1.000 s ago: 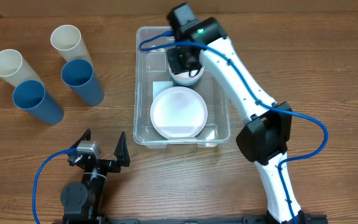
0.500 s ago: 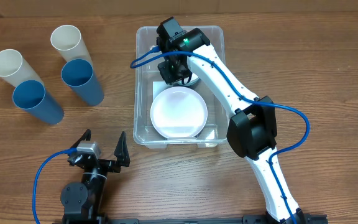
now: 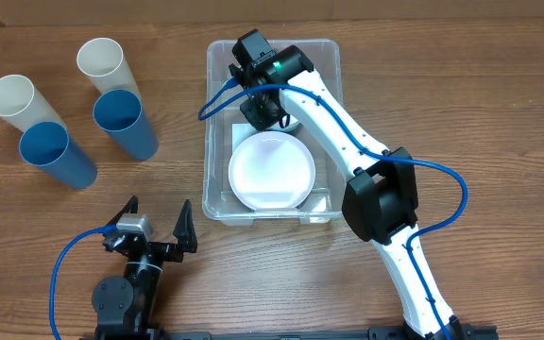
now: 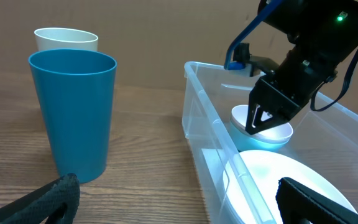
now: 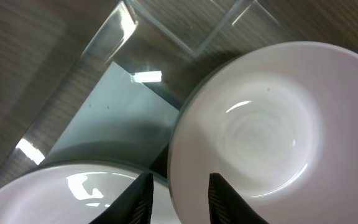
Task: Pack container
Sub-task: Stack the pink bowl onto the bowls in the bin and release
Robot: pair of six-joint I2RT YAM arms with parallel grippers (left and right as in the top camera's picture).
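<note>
Above white bowl [image 5: 260,130], right hand [image 5: 181,179] half-open

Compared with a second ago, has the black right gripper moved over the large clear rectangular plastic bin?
Yes: the right gripper has shifted toward the left wall of the bin and the large white plate.

1. A wooden table [image 3: 499,104] fills the overhead view, mid-brown with long grain running left to right.
2. Along the far edge runs a paler tan strip [image 3: 83,9].
3. In the left wrist view, a plain brown backdrop [image 4: 166,31] rises behind the table's far side.
4. The light is even, with only soft shadows.
</note>
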